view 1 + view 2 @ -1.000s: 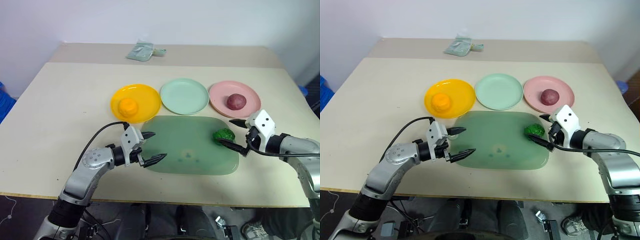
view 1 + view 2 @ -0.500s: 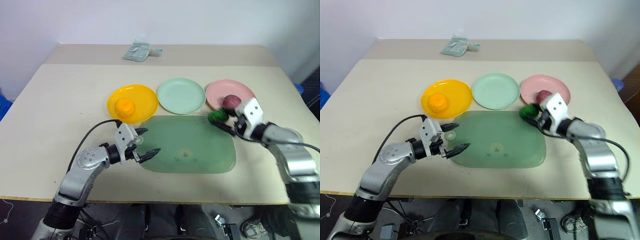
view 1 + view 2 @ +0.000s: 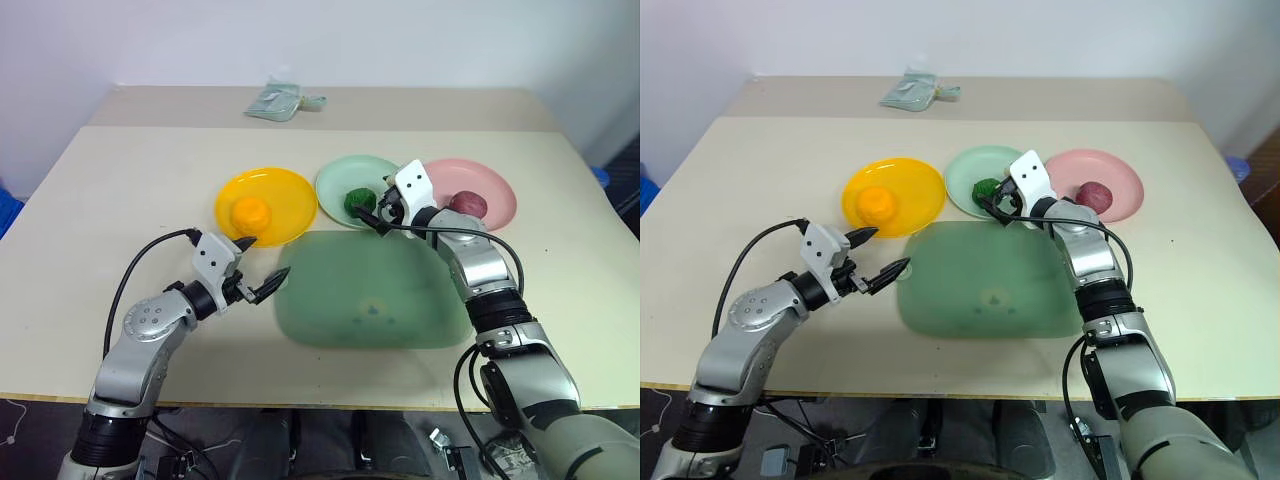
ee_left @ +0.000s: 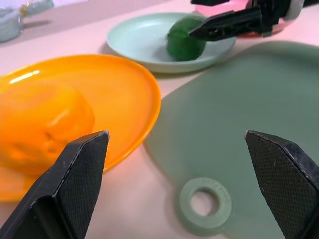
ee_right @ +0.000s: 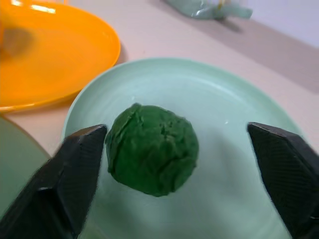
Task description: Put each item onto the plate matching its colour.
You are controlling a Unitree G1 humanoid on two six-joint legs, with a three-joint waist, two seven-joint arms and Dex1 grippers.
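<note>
Green and bumpy, the ball (image 5: 152, 148) sits on the mint plate (image 5: 234, 164), my right gripper (image 3: 377, 211) spread wide around it, one finger touching its side. Orange fruit (image 3: 251, 213) on yellow plate (image 3: 290, 195), purple lump (image 3: 468, 204) on pink plate (image 3: 495, 190). Left gripper (image 3: 254, 267) gapes empty beside the mat (image 3: 370, 305).

The right tool (image 3: 377, 213) hides part of the mint plate (image 3: 340, 178).
</note>
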